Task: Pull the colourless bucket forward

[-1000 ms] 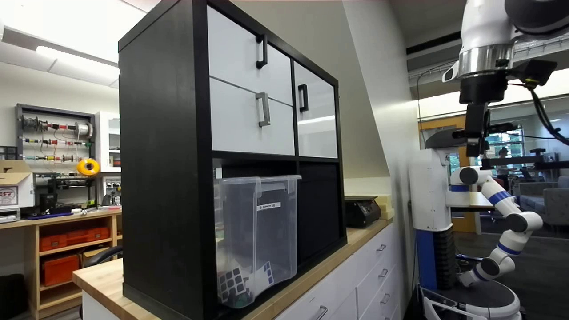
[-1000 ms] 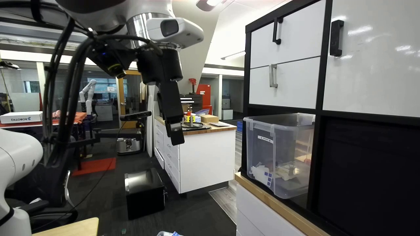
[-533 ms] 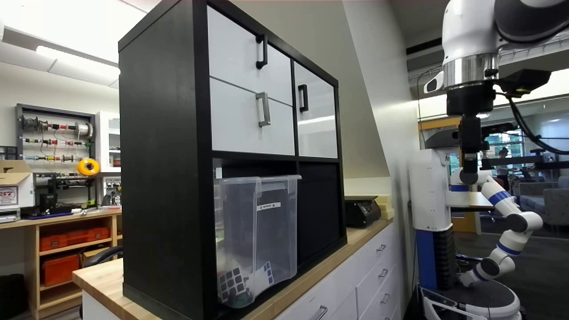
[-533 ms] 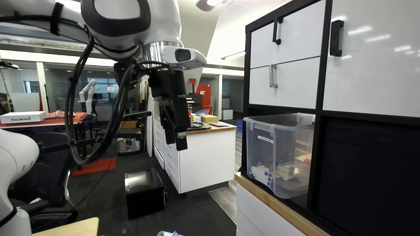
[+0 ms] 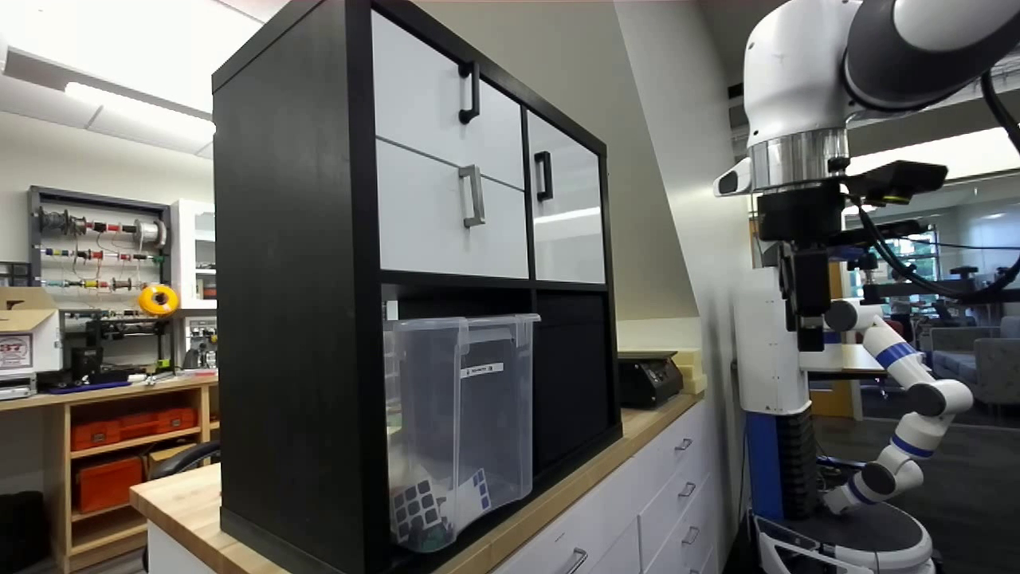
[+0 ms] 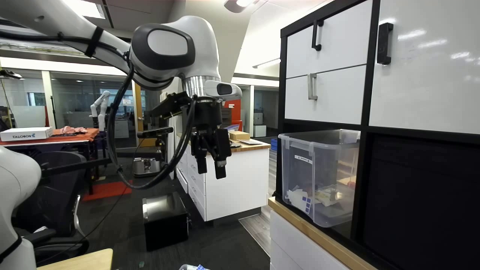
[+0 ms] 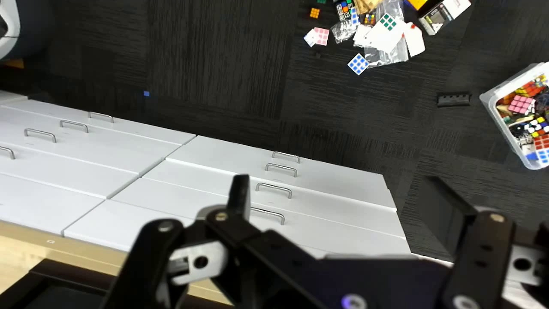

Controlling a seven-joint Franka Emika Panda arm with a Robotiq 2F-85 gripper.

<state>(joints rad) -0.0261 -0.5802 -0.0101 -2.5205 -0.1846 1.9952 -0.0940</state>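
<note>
The colourless bucket (image 5: 494, 422) is a clear plastic bin in the lower cube of the black shelf unit. It also shows in an exterior view (image 6: 298, 172), upright, with checkered pieces seen through its walls. My gripper (image 6: 211, 172) hangs in the air with fingers pointing down, apart from the bucket and out in front of the shelf. It also shows in an exterior view (image 5: 803, 339). In the wrist view the gripper (image 7: 336, 184) has its fingers wide apart with nothing between them. The bucket is out of the wrist view.
The black shelf unit (image 5: 287, 279) stands on a wooden counter (image 6: 311, 232) over white drawers (image 7: 291, 206). Handled white fronts (image 6: 333, 90) sit above the bucket. A tub of puzzle cubes (image 7: 508, 124) and loose pieces (image 7: 358, 64) lie on the floor.
My gripper has moved down and towards the shelf: leftward in an exterior view, rightward in an exterior view. The wrist has turned, so both fingers now show. The bucket has not moved.
</note>
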